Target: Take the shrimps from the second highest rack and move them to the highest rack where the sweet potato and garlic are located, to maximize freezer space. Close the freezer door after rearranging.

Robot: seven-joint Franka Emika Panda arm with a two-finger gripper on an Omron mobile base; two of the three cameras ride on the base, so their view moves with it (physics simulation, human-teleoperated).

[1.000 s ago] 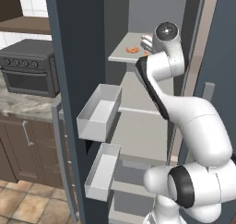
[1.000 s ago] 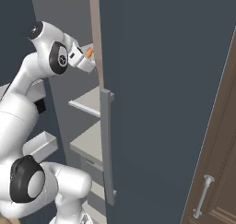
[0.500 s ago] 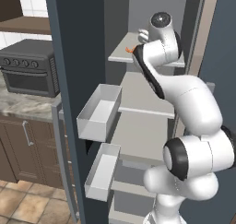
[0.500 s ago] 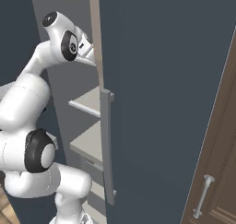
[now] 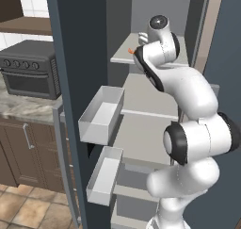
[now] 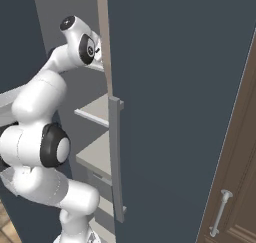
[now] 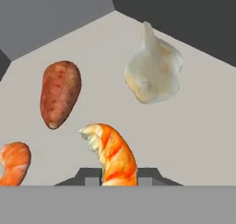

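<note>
My gripper [image 7: 119,177] is shut on an orange-striped shrimp [image 7: 113,154] over the highest rack [image 7: 198,131] of the freezer. A reddish sweet potato [image 7: 60,94] lies just beyond it to the left, and a pale garlic bulb [image 7: 154,73] to the right. A second shrimp [image 7: 14,163] lies on the same rack at the left edge of the hand view. In the left base view the hand reaches onto that top rack [image 5: 123,59], and a sliver of orange shrimp [image 5: 130,50] shows beside the wrist. Whether the held shrimp touches the rack I cannot tell.
The open freezer door [image 5: 75,82] stands at the left with two grey door bins [image 5: 101,115], [image 5: 104,174] jutting inward. Lower shelves [image 5: 146,94] sit under the arm. A toaster oven [image 5: 28,68] rests on the counter left. A dark closed door [image 6: 175,112] with a handle [image 6: 115,157] is on the right.
The arm has folded up closer to the freezer, and the hand has carried the shrimp further in over the top rack. The jaws have stayed shut on it.
</note>
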